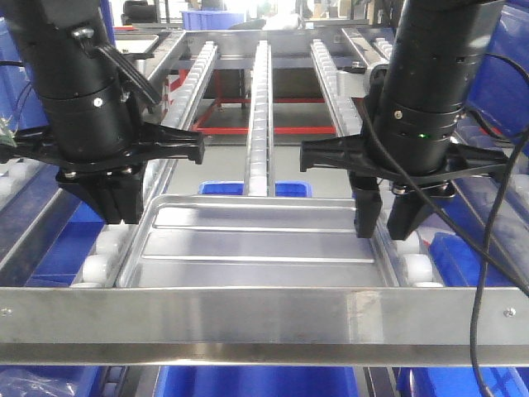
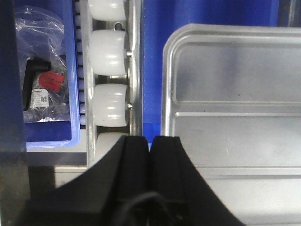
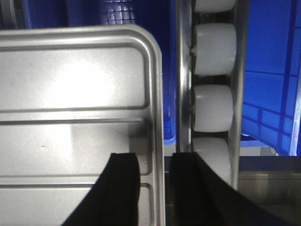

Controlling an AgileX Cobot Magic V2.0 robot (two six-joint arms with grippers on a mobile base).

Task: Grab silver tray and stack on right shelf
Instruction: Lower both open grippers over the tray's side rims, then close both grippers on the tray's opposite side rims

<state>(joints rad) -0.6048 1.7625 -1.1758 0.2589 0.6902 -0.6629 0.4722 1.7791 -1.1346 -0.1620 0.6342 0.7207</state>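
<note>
The silver tray [image 1: 256, 244], with two long ribs across its floor, lies flat on the roller rails of the shelf in front of me, just behind the shelf's steel front crossbar [image 1: 248, 313]. My left gripper [image 1: 116, 198] is shut and holds nothing. In the left wrist view this gripper [image 2: 151, 139] hangs over the gap between the white rollers [image 2: 109, 52] and the tray's left rim [image 2: 165, 94]. My right gripper [image 1: 385, 217] is open. In the right wrist view its fingertips [image 3: 155, 157] straddle the tray's right rim [image 3: 157, 94], one finger over the tray floor and one beside the rollers [image 3: 214, 47].
A middle roller rail [image 1: 260, 107] runs back from the tray. Blue bins [image 1: 248, 188] sit below the rack on both sides. One bin at the left holds a plastic bag [image 2: 42, 89] with a black and red item. A red frame [image 1: 248, 130] stands further back.
</note>
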